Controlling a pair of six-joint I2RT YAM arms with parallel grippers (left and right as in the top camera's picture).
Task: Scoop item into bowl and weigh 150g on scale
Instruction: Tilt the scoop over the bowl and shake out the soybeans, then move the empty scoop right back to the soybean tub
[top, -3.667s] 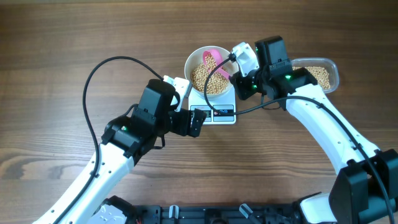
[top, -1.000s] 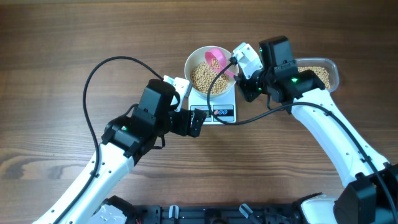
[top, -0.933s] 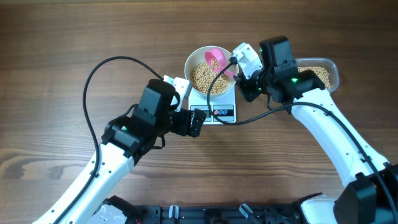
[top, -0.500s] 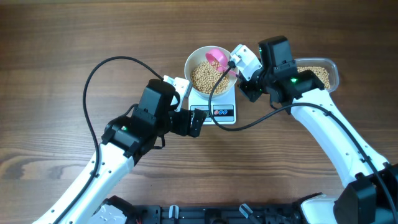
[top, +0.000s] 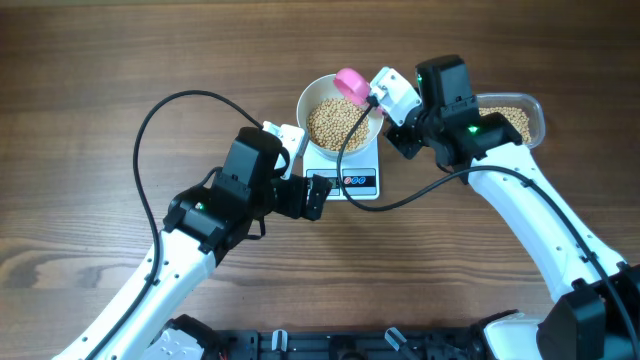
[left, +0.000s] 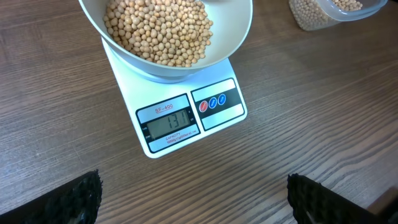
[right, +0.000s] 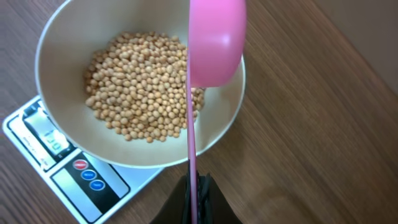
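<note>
Scoop (top: 350, 82): over the last half second the pink scoop has slid from above the beans (left: 158, 31) to the far rim of the bowl (top: 306, 100). It now shows its rounded back to the overhead camera, where its hollow showed before.
Right gripper (right: 195, 190): clenched on the scoop's thin handle, which the wrist view sees edge-on. The scoop's head is held out over the bowl's edge.
Left gripper (left: 196, 202): released, with its fingers (left: 74, 199) spread wide at the bottom corners of its wrist view. It hovers over the table (top: 100, 60) just in front of the scale (left: 186, 118) and touches nothing.
Beans: a tan heap lies in the bottom of the bowl. More sit in a clear tub (top: 520, 120) at the right, beside the right arm.
Bowl: white and round, it sits on the scale and covers most of the platform.
Scale: white and square, with its display and buttons facing the robot (the display appears to read 131).
Table: dark wood grain, with a black cable (top: 188, 94) arching over it by the left arm.
</note>
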